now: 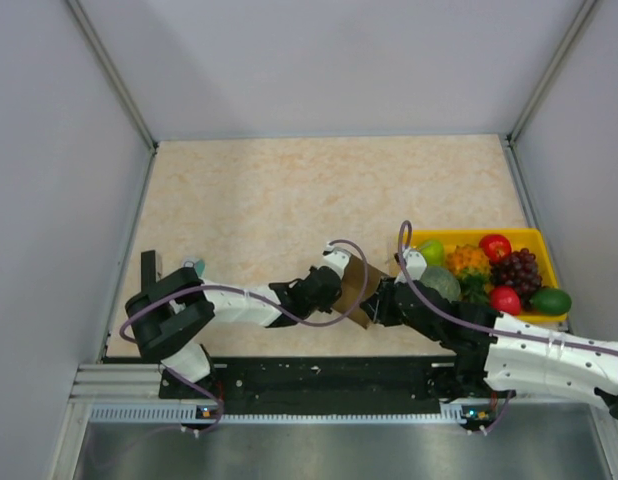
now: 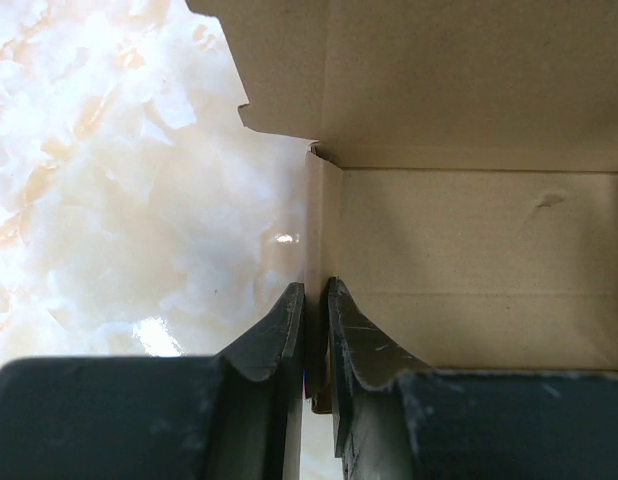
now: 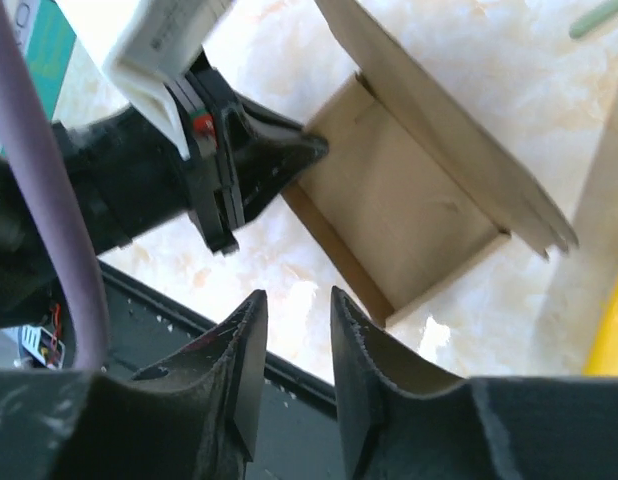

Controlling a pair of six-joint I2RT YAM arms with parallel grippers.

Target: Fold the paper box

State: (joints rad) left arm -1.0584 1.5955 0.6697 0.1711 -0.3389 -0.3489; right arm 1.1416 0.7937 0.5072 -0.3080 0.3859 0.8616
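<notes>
- Seeing box (image 1: 366,283) on tabletop (image 1: 289,200), close to the front edge, between the two arms and near tray (image 1: 529,236).
- Reads as part folded: plain brown cardboard, flat base down, one short side wall upright, one long panel tilted up along the far side with a notched end.
- Clamping that short side wall with left hand (image 2: 314,292): one finger on each face, cardboard pinched between, almost no gap.
- Confirmed from the right wrist view: grip sits at a corner of the base, fingertips low on the wall.
- Moving right hand (image 3: 294,325) just beside the box, on its tray side, fingers pointing at it.
- Slightly open there: narrow gap, nothing in it, no contact with the cardboard visible.
- Can't tell whether the base lies fully flat on the tabletop; near edge hidden by the arms in the top view.
- Also spotted: fruit (image 1: 496,246) piled in the tray, teal packet (image 1: 195,267) far left by the left arm, well apart from the box.
</notes>
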